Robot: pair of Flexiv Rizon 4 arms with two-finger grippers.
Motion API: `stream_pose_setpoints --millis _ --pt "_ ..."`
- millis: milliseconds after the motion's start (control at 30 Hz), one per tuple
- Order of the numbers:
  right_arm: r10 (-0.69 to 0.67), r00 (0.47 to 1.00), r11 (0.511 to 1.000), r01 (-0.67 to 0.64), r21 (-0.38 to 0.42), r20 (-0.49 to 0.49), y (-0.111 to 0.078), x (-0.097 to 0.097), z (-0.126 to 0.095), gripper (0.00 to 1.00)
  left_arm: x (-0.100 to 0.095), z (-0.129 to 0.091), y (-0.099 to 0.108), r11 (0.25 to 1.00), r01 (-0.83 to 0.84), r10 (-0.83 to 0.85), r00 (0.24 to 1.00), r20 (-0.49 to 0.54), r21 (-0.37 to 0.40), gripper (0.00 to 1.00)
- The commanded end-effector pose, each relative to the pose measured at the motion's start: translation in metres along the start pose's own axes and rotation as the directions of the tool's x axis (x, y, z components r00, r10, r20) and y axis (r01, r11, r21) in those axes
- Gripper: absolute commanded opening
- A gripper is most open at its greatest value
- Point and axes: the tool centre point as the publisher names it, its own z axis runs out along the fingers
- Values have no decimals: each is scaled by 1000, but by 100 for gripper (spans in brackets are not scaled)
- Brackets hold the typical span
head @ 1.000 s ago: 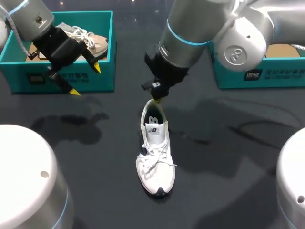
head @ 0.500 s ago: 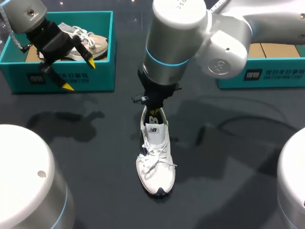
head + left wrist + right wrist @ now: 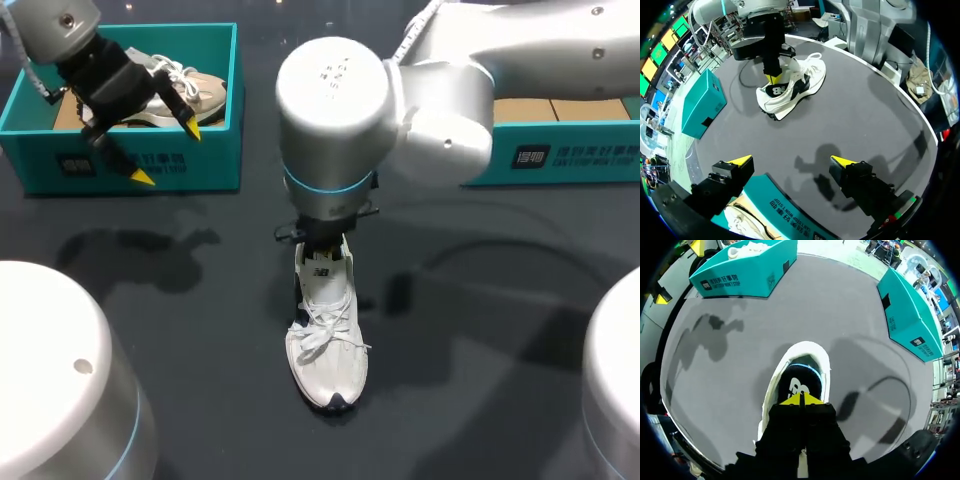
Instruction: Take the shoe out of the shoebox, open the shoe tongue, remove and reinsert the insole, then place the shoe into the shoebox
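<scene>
A white laced shoe (image 3: 328, 335) stands on the dark table, toe toward the near edge. My right arm comes in from the right and its wrist hangs over the heel. The right gripper (image 3: 321, 243) is shut, yellow tips pressed together, and sits in the shoe's opening just behind the tongue (image 3: 322, 271). In the right wrist view the right gripper (image 3: 801, 400) is over the dark insole (image 3: 799, 385), with nothing visibly between the tips. My left gripper (image 3: 167, 154) hangs open over the front wall of the left shoebox (image 3: 200, 165). In its own view the left gripper (image 3: 791, 161) is empty and the shoe (image 3: 795, 87) lies far ahead.
The teal left shoebox holds a beige shoe (image 3: 195, 88). A second teal shoebox (image 3: 560, 150) stands at the back right, partly behind my right arm. A cable's shadow (image 3: 500, 262) lies on the table to the right of the shoe.
My right arm swung forward over the shoe, and its shut gripper came down from above the heel into the opening. The left gripper drifted slightly up and left, still open.
</scene>
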Motion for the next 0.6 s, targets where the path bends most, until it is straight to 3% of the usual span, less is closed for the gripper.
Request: stream_pose_setpoints --millis 33,167,367,600 --pt "1 999 1000 -1 0 44 0 7 0 0 -1 0 0 1000 0 0 1000 -3 -1 100" --pt "1 999 1000 -1 0 44 0 7 0 0 -3 2 -2 1000 -21 21 1000 -8 3 100" --pt "67 991 998 -65 -17 116 0 4 26 0 -3 4 3 1000 -18 19 1000 -11 4 100" --pt "115 976 993 -104 -63 187 -3 3 39 0 -1 9 5 1000 -29 29 999 -31 2 100"
